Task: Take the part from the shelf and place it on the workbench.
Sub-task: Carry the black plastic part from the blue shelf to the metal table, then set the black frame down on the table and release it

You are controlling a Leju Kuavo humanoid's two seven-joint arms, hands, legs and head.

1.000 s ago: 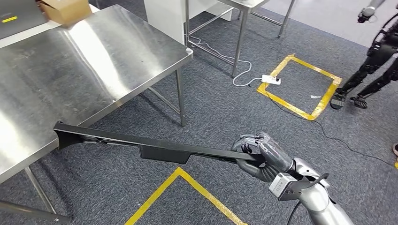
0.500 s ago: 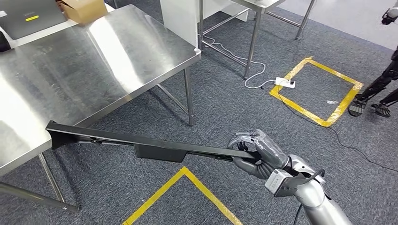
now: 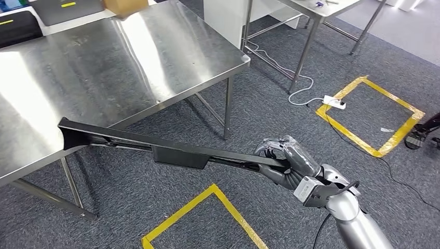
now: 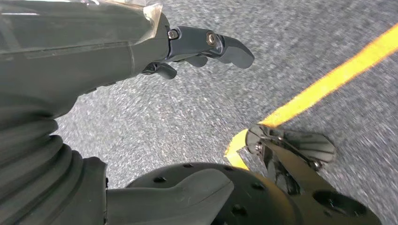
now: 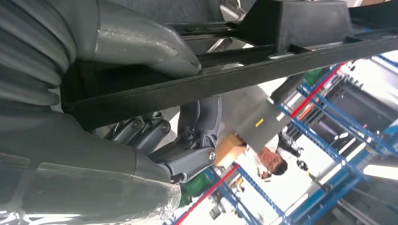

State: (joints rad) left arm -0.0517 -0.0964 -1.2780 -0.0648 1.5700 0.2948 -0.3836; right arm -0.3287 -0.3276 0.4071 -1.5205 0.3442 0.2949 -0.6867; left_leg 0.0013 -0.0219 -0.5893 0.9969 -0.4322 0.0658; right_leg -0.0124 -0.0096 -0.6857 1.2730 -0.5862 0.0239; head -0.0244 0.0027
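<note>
My right hand [image 3: 287, 163] grips one end of a long black part [image 3: 155, 147], a narrow bar with a boxy block near its middle. The bar reaches leftward at about table height, and its far end [image 3: 67, 133] lies over the near edge of the steel workbench [image 3: 129, 57]. In the right wrist view the thumb and fingers [image 5: 187, 140] wrap the black part [image 5: 263, 70]. My left hand [image 4: 206, 44] hangs over the grey carpet with its fingers apart and nothing in them.
Yellow floor tape [image 3: 207, 199] marks a corner on the carpet below the bar. A second taped square [image 3: 373, 116] with a white power strip [image 3: 334, 102] lies to the right. A cardboard box [image 3: 124, 5] and dark cases [image 3: 18, 26] sit at the workbench's far side. A person [image 5: 270, 161] stands by blue racks.
The whole view has shifted, so the camera has moved and the workbench now lies closer and more central. The bar's far end is still over the bench's near edge. My right hand's grip is unchanged.
</note>
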